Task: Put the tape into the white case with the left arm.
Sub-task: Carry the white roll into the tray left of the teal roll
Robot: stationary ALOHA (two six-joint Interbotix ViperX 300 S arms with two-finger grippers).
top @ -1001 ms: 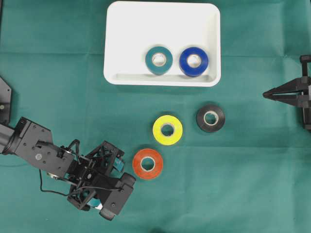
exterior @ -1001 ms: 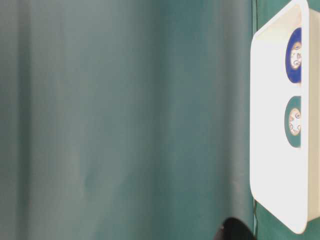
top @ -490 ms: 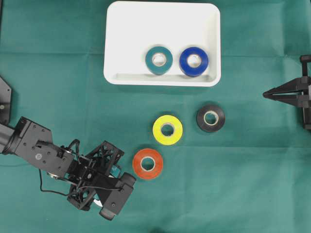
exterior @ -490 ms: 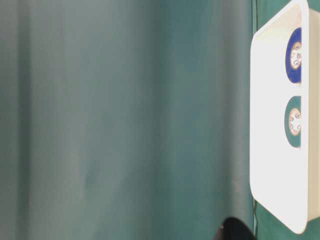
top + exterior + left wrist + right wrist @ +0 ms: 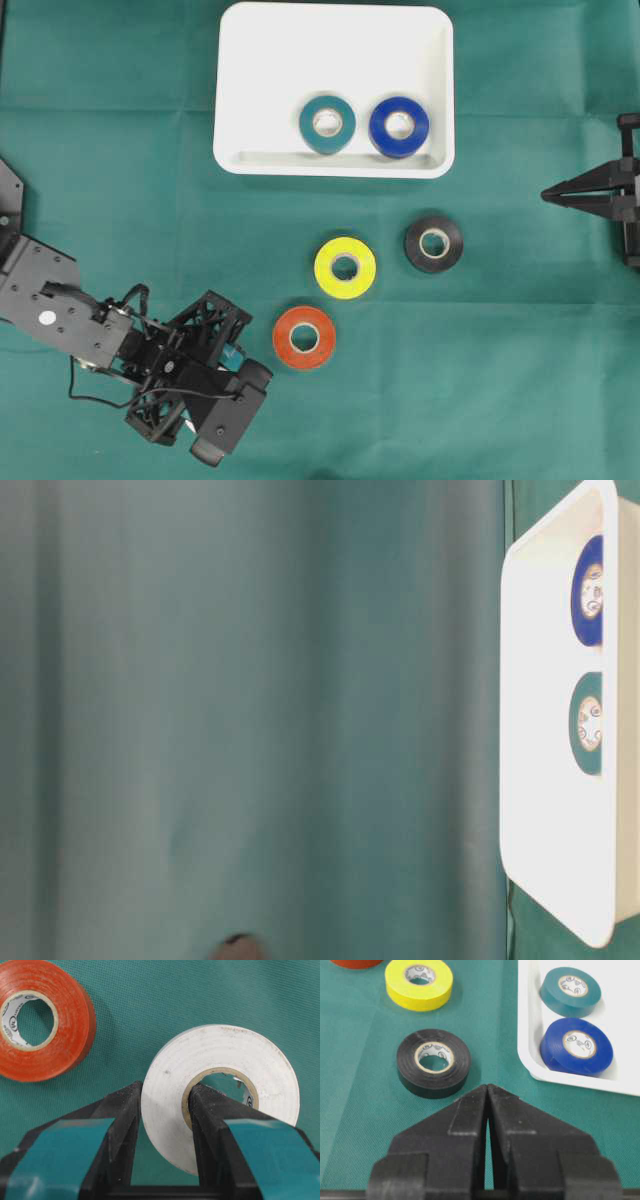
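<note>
A white tape roll (image 5: 220, 1060) is clamped in my left gripper (image 5: 166, 1087), one teal-banded finger (image 5: 120, 1125) outside the roll and the other through its core. In the overhead view the left arm (image 5: 150, 350) lies at the lower left and hides this roll. The white case (image 5: 260, 60) stands at the top centre, holding a teal roll (image 5: 327, 123) and a blue roll (image 5: 399, 126). My right gripper (image 5: 487, 1087) is shut and empty at the right edge (image 5: 548, 193).
Loose rolls lie on the green cloth: red (image 5: 304, 337) right beside the left wrist, yellow (image 5: 345, 267) above it, black (image 5: 433, 243) below the case and in front of the right gripper. The red roll (image 5: 40, 1020) shows upper left in the left wrist view.
The left jaws have come together on the white roll. The left arm has shifted a little up and to the left. The right arm has not moved.
</note>
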